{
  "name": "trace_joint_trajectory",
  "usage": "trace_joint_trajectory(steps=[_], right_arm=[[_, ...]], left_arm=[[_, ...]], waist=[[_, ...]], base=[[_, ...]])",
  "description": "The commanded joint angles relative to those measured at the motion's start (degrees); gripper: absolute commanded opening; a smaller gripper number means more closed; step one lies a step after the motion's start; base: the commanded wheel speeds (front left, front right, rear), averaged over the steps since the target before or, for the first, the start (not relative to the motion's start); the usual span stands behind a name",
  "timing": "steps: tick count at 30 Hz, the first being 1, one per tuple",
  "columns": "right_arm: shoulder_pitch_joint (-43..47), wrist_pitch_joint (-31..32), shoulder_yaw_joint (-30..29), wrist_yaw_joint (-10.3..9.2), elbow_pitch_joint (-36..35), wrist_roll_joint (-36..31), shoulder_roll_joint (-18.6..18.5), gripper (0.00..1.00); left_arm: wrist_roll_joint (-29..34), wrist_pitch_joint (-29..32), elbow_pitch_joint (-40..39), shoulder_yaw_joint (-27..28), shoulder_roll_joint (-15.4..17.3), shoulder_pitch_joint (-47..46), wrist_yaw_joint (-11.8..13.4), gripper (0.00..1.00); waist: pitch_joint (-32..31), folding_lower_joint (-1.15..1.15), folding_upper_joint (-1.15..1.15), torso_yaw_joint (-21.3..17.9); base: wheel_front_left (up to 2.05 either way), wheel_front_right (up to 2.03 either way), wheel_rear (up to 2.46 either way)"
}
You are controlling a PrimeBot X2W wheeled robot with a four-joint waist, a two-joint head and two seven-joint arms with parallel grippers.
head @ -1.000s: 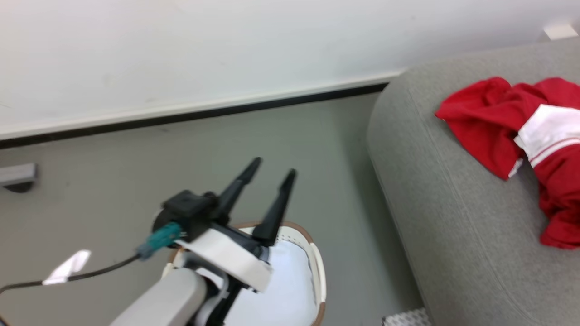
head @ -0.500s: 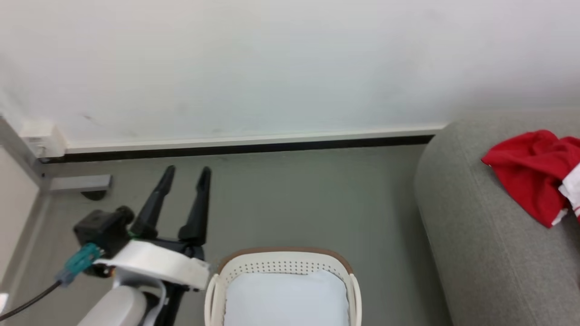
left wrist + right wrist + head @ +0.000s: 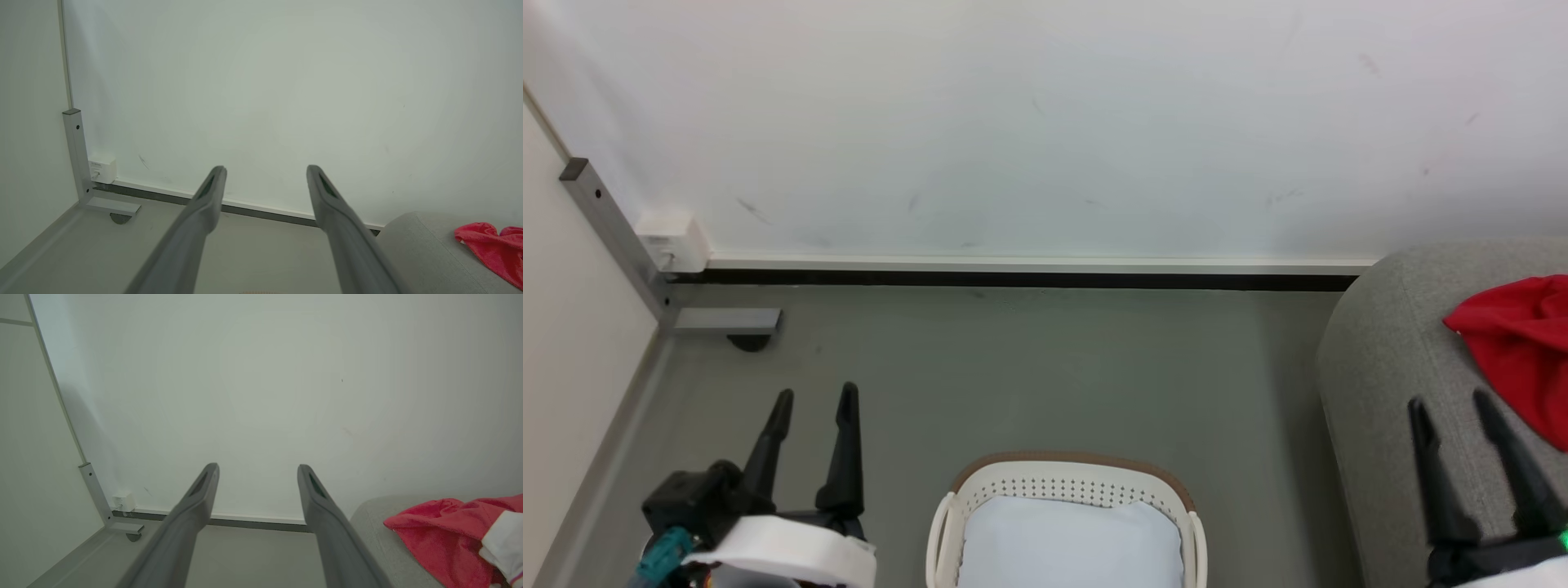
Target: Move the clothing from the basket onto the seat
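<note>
At the lower left of the head view, my left gripper (image 3: pixel 815 394) hangs over the floor (image 3: pixel 1029 367) with its fingers spread apart and empty. My right gripper (image 3: pixel 1448 402) is at the lower right, in front of the rounded edge of the seat (image 3: pixel 1372 384), its fingers spread and empty too. The basket (image 3: pixel 1068 462) stands on the floor at bottom centre, between the two grippers, with a pale cloth (image 3: pixel 1070 543) inside. The red clothing (image 3: pixel 1515 347) lies on the seat at the right edge of the frame, near my right fingers. The right wrist view shows a white panel on it.
</note>
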Motion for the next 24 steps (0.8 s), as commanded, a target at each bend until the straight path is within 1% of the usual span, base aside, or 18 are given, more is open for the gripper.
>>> trace_joint_trajectory(steps=[1,4,7,8,11,19,20,22,24], right_arm=[[1.29,-1.65,0.87,-0.13,1.77,-1.12,0.28,1.00],[2.25,-5.49,2.43,-0.13,5.80,-2.85,1.39,1.00],[1.61,-7.72,2.81,-0.13,8.94,-4.47,2.59,1.00],[1.61,-7.72,2.81,-0.13,8.94,-4.47,2.59,1.00],[0.34,-8.95,2.77,-0.13,10.90,-6.03,3.20,1.00],[-1.45,-10.00,2.86,-0.13,12.66,-7.85,4.04,1.00],[-1.45,-10.00,2.86,-0.13,12.66,-7.85,4.04,1.00],[-1.50,-10.00,3.12,-0.13,12.73,-7.75,4.27,1.00],[-1.48,-10.03,3.22,-0.13,12.85,-7.59,4.27,1.00]], left_arm=[[1.96,-0.02,0.80,0.77,-0.69,1.07,-1.37,1.00],[4.82,-0.02,2.71,2.25,-2.77,2.28,-4.98,1.00],[6.88,-0.03,5.40,3.94,-4.59,3.21,-8.49,1.00],[6.88,-0.03,5.40,3.94,-4.59,3.21,-8.49,1.00],[9.24,-0.03,7.68,5.71,-6.34,3.34,-10.79,1.00],[14.22,-0.04,9.88,10.32,-10.25,2.31,-14.78,1.00],[14.22,-0.04,9.88,10.32,-10.25,2.31,-14.78,1.00],[15.57,-0.04,10.16,11.48,-11.23,2.45,-15.76,1.00],[15.97,-0.04,10.24,11.86,-11.44,2.51,-15.95,1.00]], waist=[[0.31,0.01,0.00,0.37],[0.75,0.01,0.00,0.65],[1.33,0.01,0.00,0.66],[1.33,0.01,0.00,0.66],[1.78,0.01,0.00,0.63],[1.80,0.01,0.00,0.43],[1.80,0.01,0.00,0.43],[1.54,0.01,0.00,0.15],[1.45,0.01,0.00,0.06]], base=[[0.00,0.00,0.00],[0.00,0.00,0.00],[0.00,0.00,0.00],[0.00,0.00,0.00],[0.00,0.00,0.00],[0.00,0.00,0.00],[0.00,0.00,0.00],[0.00,0.00,0.00],[0.00,0.00,0.00]])
